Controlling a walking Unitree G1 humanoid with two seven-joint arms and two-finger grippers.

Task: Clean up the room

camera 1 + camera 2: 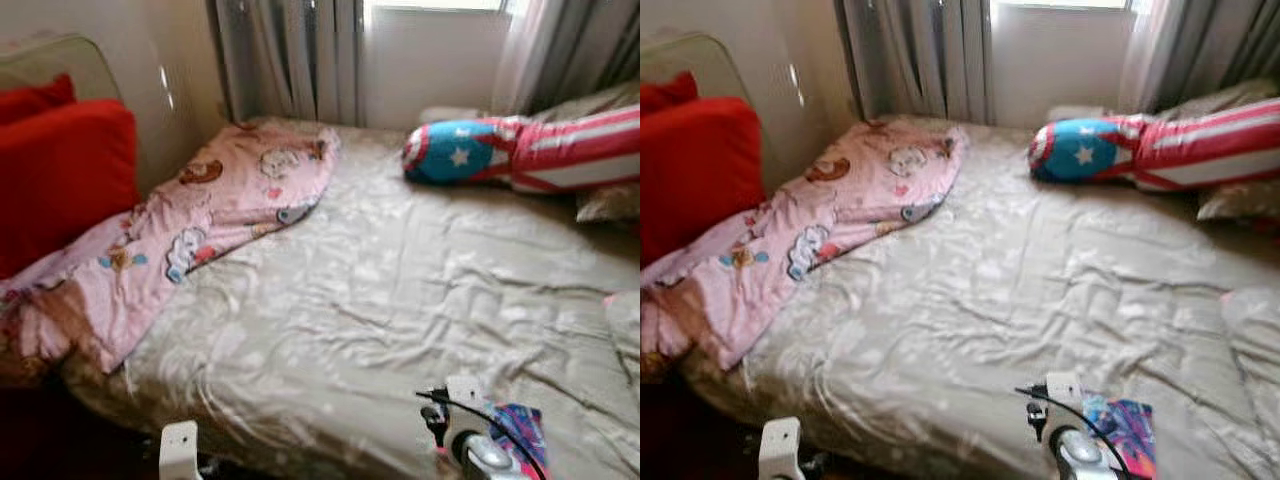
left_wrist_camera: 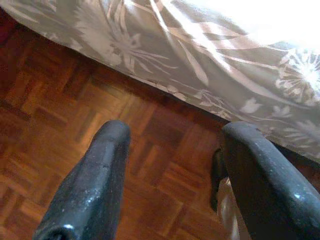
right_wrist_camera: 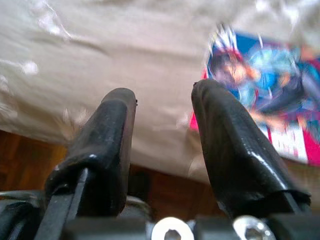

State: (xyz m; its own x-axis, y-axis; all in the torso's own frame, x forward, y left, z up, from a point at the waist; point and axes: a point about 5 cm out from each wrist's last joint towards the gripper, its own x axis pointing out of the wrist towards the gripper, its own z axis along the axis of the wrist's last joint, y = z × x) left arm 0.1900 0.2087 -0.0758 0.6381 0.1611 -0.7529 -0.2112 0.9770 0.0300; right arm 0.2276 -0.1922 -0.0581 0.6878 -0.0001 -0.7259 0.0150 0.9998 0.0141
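Nearest the robot, the right tool (image 3: 162,150) hovers low at the near edge of the bed (image 1: 400,300), its two black fingers apart with nothing between them, pointed at a brightly printed book (image 3: 270,100) that lies flat on the pale floral bedspread close to that edge, over toward the robot's right. The left tool (image 2: 175,185) hangs over the parquet floor (image 2: 75,115) just beside the draped side of the bed, its fingers likewise spread and empty. The step in hand looks like picking up the book as a first item of clutter. To do it well, the right tool should come in over the book's near edge and press lightly into the soft cover so that one finger can slip beneath, since a flat thing on yielding fabric offers little to pinch; catching the bedspread along with it is the likely fault. Farther across the bed the cover is rumpled but bare. On the robot's left a pink cartoon-print blanket (image 1: 200,220) lies bunched along the side, trailing off the near corner, with red cushions (image 1: 60,170) against the headboard beside it. At the far side, under the curtained window (image 1: 430,50), rests a long red, white and blue bolster pillow (image 1: 530,150) with a star; these would need straightening afterwards.
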